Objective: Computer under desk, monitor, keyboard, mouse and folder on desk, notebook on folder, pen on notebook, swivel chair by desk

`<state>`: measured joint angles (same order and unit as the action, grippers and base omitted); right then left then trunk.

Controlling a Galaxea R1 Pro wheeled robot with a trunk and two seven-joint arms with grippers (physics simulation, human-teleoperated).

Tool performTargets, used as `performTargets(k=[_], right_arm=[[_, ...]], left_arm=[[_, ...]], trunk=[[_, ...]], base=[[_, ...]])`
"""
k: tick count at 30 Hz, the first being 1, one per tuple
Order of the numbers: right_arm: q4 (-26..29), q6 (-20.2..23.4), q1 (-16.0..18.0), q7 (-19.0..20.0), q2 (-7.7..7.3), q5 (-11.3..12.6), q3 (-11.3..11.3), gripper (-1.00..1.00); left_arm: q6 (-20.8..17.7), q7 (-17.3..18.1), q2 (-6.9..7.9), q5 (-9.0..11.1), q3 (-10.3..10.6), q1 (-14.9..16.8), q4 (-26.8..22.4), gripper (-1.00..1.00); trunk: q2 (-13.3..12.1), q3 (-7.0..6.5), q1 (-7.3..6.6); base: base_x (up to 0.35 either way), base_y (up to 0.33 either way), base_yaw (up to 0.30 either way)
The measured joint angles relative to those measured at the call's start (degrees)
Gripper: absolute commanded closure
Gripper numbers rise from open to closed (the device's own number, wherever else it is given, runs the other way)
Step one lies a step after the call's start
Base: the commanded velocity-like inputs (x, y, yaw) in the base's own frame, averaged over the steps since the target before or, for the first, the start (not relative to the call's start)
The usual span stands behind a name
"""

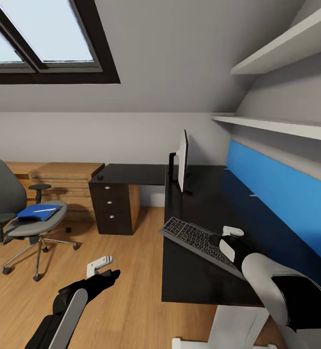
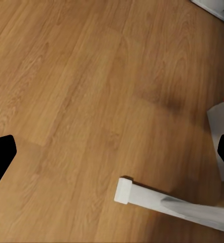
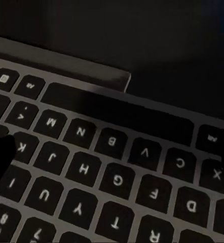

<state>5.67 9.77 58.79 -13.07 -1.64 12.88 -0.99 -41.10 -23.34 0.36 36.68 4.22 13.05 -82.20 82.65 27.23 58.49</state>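
Note:
The keyboard [image 1: 194, 237] lies slantwise on the black desk [image 1: 199, 276], near its left edge and in front of the monitor [image 1: 182, 165]. My right gripper [image 1: 224, 238] sits open just over the keyboard's middle letter keys; the keys [image 3: 112, 177] show close up between its dark fingertips [image 3: 0, 159]. My left gripper [image 1: 103, 270] hangs open over bare wood floor [image 2: 81, 91]. The swivel chair [image 1: 20, 213] stands far left, away from the desk, with the blue folder [image 1: 38, 212] on its seat and a thin pale pen [image 1: 43, 210] on that. Computer, notebook and mouse cannot be made out.
A black drawer unit [image 1: 113, 206] holds up the desk's far left end, where a small dark lump [image 1: 100, 177] sits. A low wooden cabinet [image 1: 63, 177] lines the back wall. A white bar [image 2: 142, 195] and a pale box [image 2: 221, 136] with a red spot lie on the floor.

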Motion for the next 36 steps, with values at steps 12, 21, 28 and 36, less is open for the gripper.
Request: performTargets(k=[12,21,28,36], right_arm=[[0.1,-0.1,0.0,-0.1,0.06,0.0,0.1,-1.0],[0.0,-2.2,0.0,-0.2,0.06,0.2,0.0,-1.0],[0.0,-3.3,0.0,-0.3,0.6,0.3,0.1,-1.0],[0.1,-8.2,-0.2,-0.5,0.82,0.4,0.1,-1.0]], left_arm=[[0.0,0.0,0.0,0.0,0.0,0.0,0.1,-1.0],[0.0,0.0,-0.01,0.0,0.0,0.0,0.1,-1.0],[0.0,0.0,0.01,0.1,0.0,0.0,0.1,-1.0],[0.0,0.0,0.0,0.1,0.0,0.0,0.1,-1.0]], trunk=[[0.0,0.0,0.01],[0.0,0.0,0.01],[0.0,0.0,0.02],[0.0,0.0,0.02]], base=[[0.148,0.0,0.0],[0.198,0.0,0.0],[0.025,0.0,0.0],[0.003,0.0,0.099]])
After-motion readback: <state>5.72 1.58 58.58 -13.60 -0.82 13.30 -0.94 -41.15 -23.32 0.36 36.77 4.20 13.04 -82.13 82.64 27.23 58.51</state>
